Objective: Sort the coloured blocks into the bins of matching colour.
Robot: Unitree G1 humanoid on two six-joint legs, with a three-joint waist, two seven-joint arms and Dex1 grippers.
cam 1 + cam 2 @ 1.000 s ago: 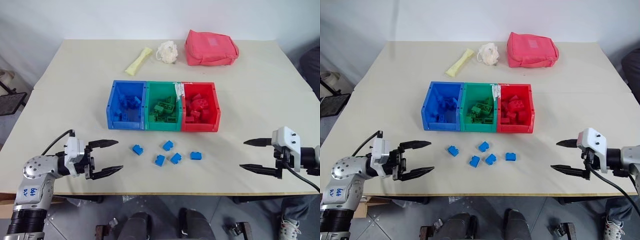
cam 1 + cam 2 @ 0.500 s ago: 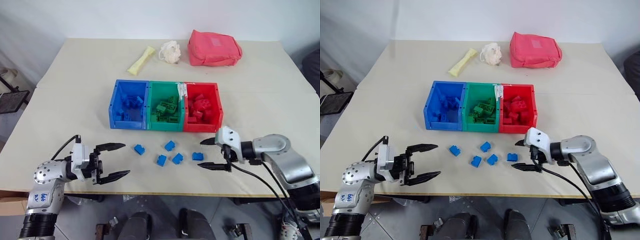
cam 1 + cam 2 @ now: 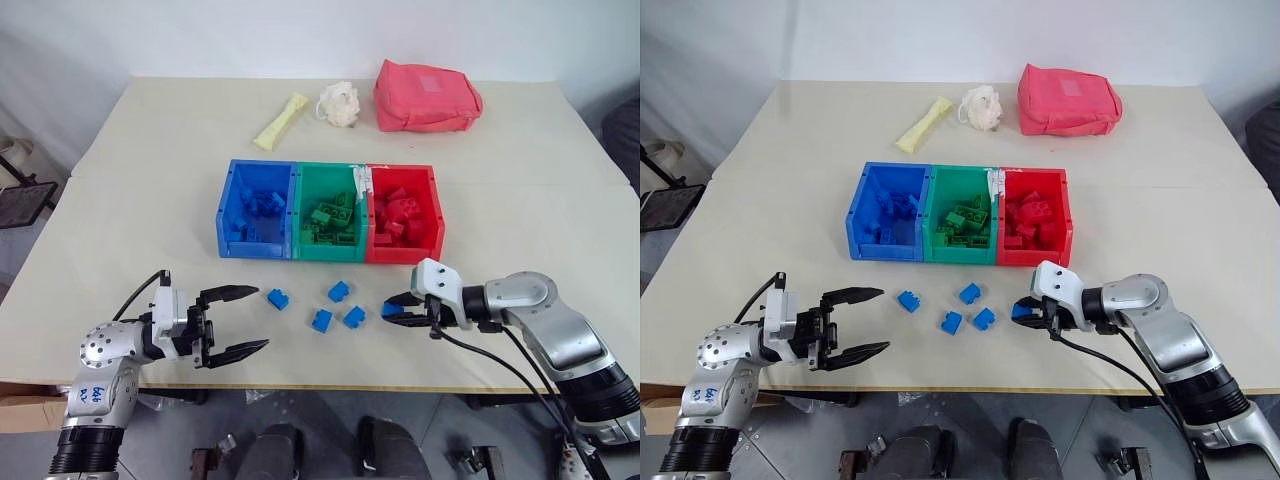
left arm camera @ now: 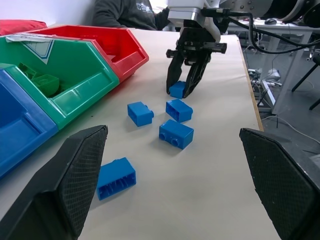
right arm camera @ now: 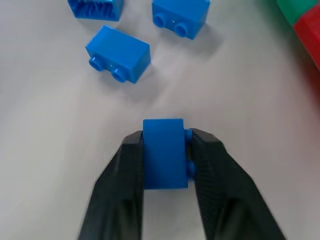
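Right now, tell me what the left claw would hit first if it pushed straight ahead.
Probably the nearest loose blue block, lying on the table between the open left claw and the other blocks. Depth is unclear, so it might slip past.

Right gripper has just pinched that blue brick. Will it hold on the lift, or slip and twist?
Probably holds: the right gripper clamps the blue brick on its flat and studded sides. It looks rigid, likely light. Smooth plastic might slip slightly; twisting seems unlikely.
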